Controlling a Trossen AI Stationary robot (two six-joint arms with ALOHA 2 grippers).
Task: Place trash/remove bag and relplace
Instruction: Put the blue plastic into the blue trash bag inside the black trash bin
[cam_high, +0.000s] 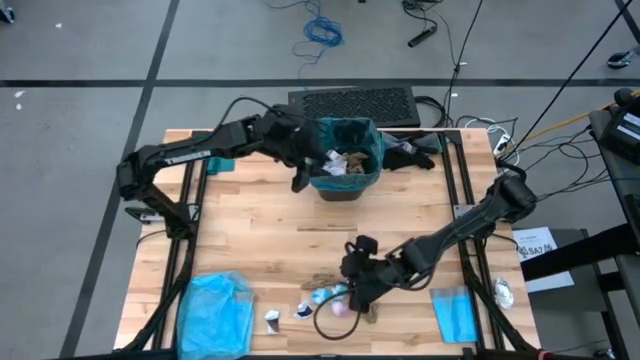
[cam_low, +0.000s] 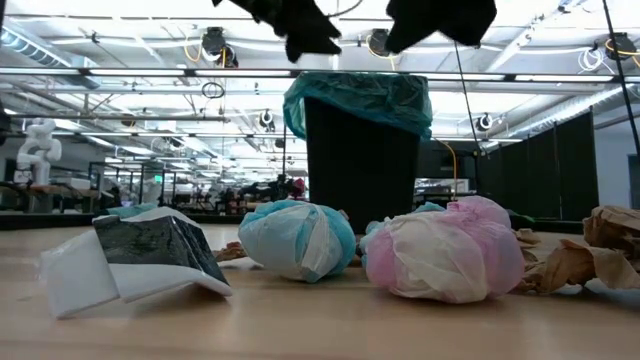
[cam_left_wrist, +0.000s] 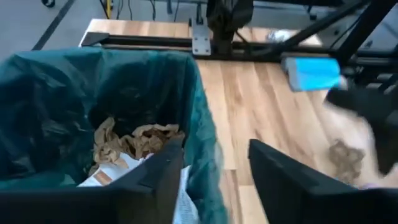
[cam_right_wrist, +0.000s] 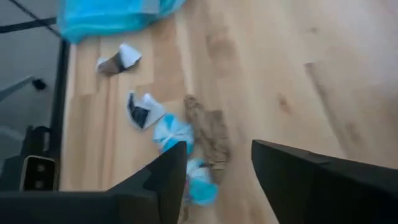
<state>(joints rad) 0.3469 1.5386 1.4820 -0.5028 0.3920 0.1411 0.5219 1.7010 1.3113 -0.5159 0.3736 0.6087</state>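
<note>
I'm working in a big lab hall: ceiling lights (cam_low: 90, 55), cables (cam_high: 322, 30) on grey floor, wooden bench (cam_high: 270, 225).

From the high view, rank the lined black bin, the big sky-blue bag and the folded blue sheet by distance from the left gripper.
1. Lined black bin, right beside the left gripper.
2. Big sky-blue bag, near-left corner.
3. Folded blue sheet, near-right edge.
</note>
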